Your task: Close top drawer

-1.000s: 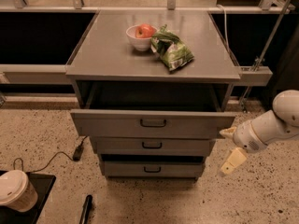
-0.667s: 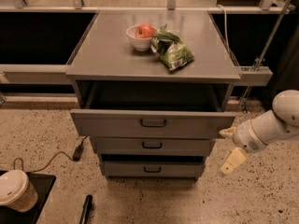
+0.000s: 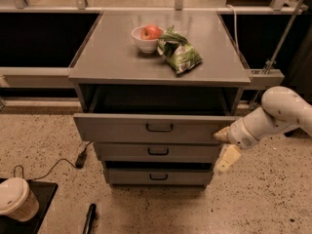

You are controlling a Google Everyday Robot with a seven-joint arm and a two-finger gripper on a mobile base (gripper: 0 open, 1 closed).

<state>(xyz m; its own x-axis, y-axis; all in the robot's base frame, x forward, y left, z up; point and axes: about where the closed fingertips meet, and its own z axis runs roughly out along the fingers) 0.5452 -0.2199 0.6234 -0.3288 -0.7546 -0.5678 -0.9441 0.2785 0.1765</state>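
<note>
The top drawer [image 3: 122,127] stands pulled out of the cabinet [image 3: 117,62]. The gripper [image 3: 220,151] hangs at the drawer's right front corner, its fingers seemingly spread apart and holding nothing. A bowl [image 3: 145,42] and a green bag [image 3: 179,54] sit on top. A cup [image 3: 16,199] stands on a black surface and a cable [image 3: 53,166] lies on the floor to the left.

Dim warm light from above, top drawer [image 3: 122,128] in shadow, pincer [image 3: 220,152] at its right
</note>
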